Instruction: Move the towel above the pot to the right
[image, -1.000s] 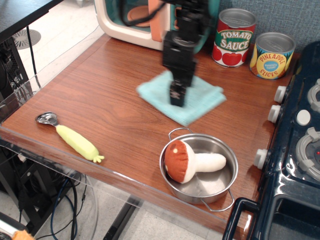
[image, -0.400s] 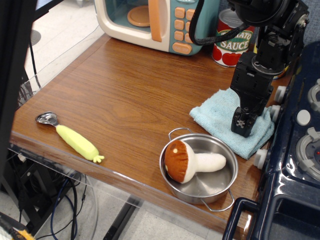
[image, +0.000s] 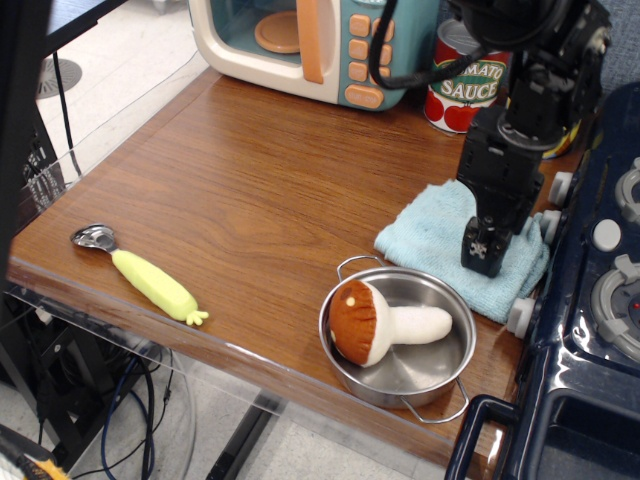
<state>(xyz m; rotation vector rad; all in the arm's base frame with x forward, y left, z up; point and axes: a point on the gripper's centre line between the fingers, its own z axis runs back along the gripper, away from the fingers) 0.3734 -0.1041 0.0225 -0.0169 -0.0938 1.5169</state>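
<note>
The light teal towel (image: 432, 232) lies flat at the table's right side, just behind the pot and against the toy stove's front. My gripper (image: 485, 258) points straight down onto the towel's right half, its black fingers close together and pinching the cloth. The shiny steel pot (image: 440, 368) sits near the front edge, below the towel, with a plush mushroom (image: 372, 322) lying inside it. The towel's near edge almost reaches the pot's rim.
A toy microwave (image: 310, 40) and a tomato sauce can (image: 462, 82) stand along the back. A second can is mostly hidden behind my arm. The dark toy stove (image: 600, 290) with white knobs (image: 520, 316) borders the right. A yellow-handled spoon (image: 145, 276) lies front left.
The towel has been dragged from the table's middle back to the right side, above the pot, with my gripper on it. Since 0.4 s ago the motion has nearly stopped.
</note>
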